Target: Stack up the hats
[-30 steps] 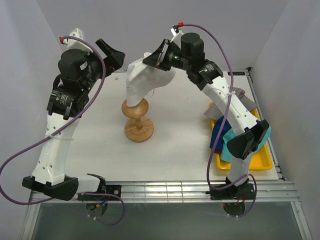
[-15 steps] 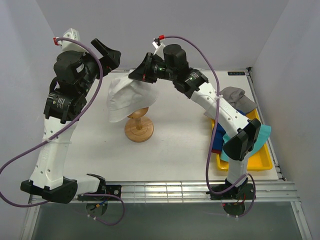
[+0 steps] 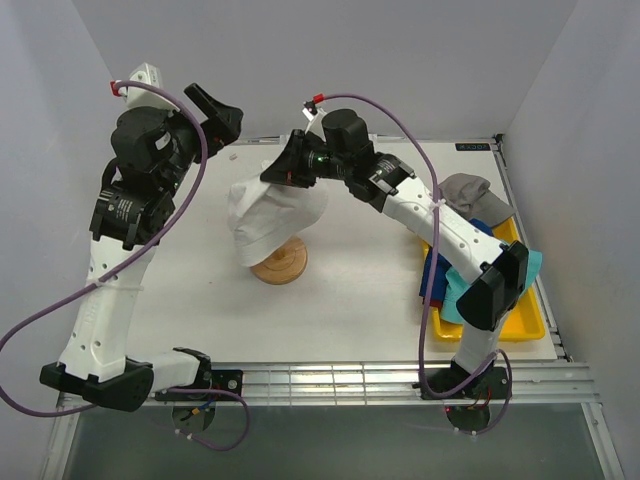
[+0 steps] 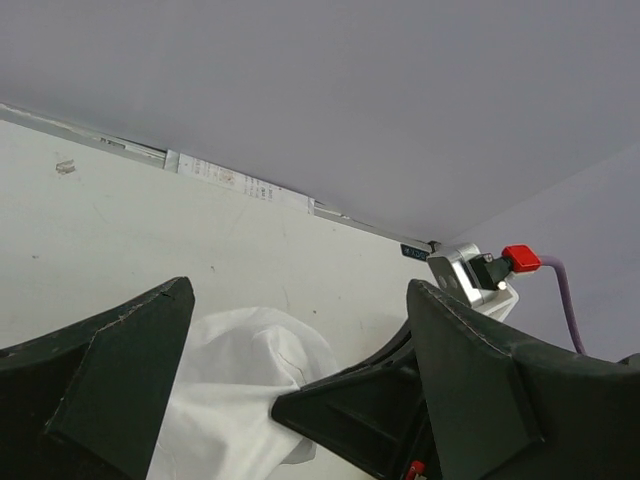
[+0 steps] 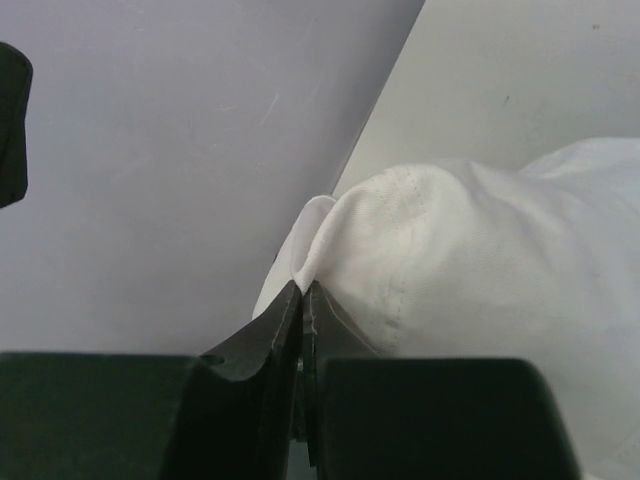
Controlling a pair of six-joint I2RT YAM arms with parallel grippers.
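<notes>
- The right claw (image 3: 276,174) is closed tight on a fold of the white hat (image 3: 270,220). In the right wrist view, the cloth is seen pinched between the two fingertips of the right claw (image 5: 302,292), with almost no gap left.
- The white hat (image 5: 470,260) hangs directly beneath the right claw and spreads away from it toward the near side of the table (image 3: 350,300).
- The wooden stand (image 3: 285,265) is found below the right claw, under the hat. Its rounded top is covered by the cloth; only the base is seen past the hat's lower edge. Whether the hat's weight is borne by the stand cannot be told.
- The left claw (image 3: 222,110) is held wide, with nothing between its fingers. It is raised off the table, to the left of the right claw and just apart from it.
- In the left wrist view, the white hat (image 4: 240,390) and the dark body of the right claw are seen ahead of the left claw (image 4: 300,290), in the gap between its fingers. No contact with the hat is seen.
- The remaining hats are placed well to the right of both claws, at the yellow tray (image 3: 525,325): the grey hat (image 3: 475,192) at the far end, the navy hat (image 3: 437,262) and the teal hat (image 3: 533,263) nearer, partly hidden by the right arm.
</notes>
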